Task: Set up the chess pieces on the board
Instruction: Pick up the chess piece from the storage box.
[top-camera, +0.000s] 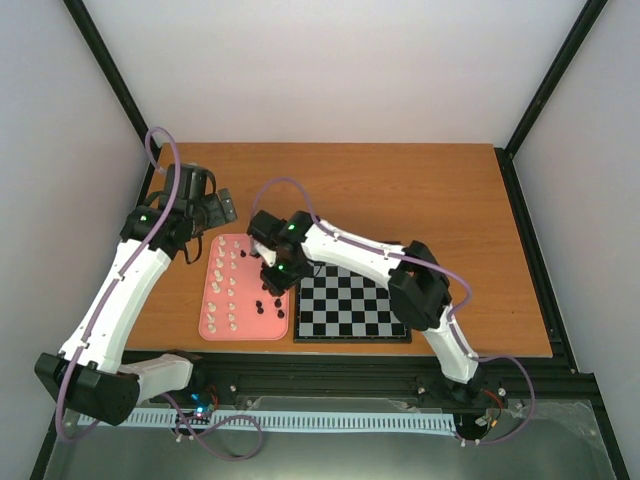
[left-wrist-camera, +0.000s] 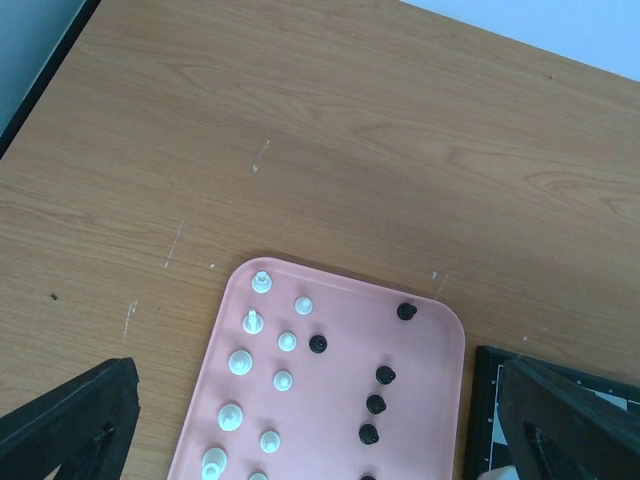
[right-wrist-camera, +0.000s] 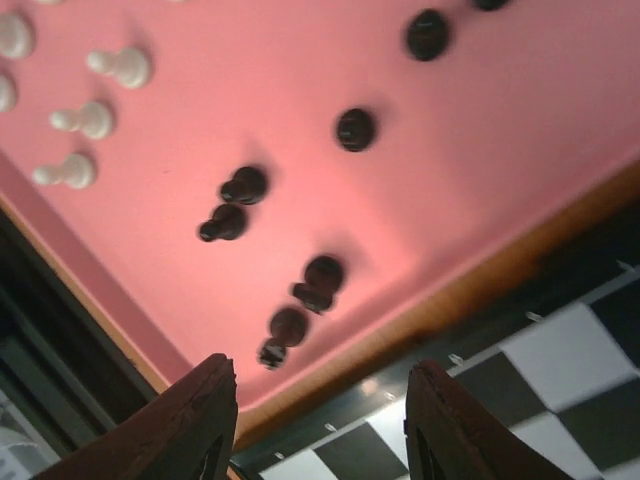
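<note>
Top view: the board (top-camera: 352, 308) lies on the desk (top-camera: 420, 200) just beside the pink tray (top-camera: 245, 336) holding the chess pieces (top-camera: 232, 290); right fingers (top-camera: 275, 283) hover over its edge
Left wrist: left fingers (left-wrist-camera: 70, 420) spread wide, empty
Right wrist: right fingers parted, empty, above black pieces

One board (top-camera: 352, 308), one pink tray (left-wrist-camera: 330, 400), and chess pieces (left-wrist-camera: 240, 362), black and white, too tiny to count exactly.

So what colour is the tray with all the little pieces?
The tray is pink, clearest in the left wrist view.
</note>
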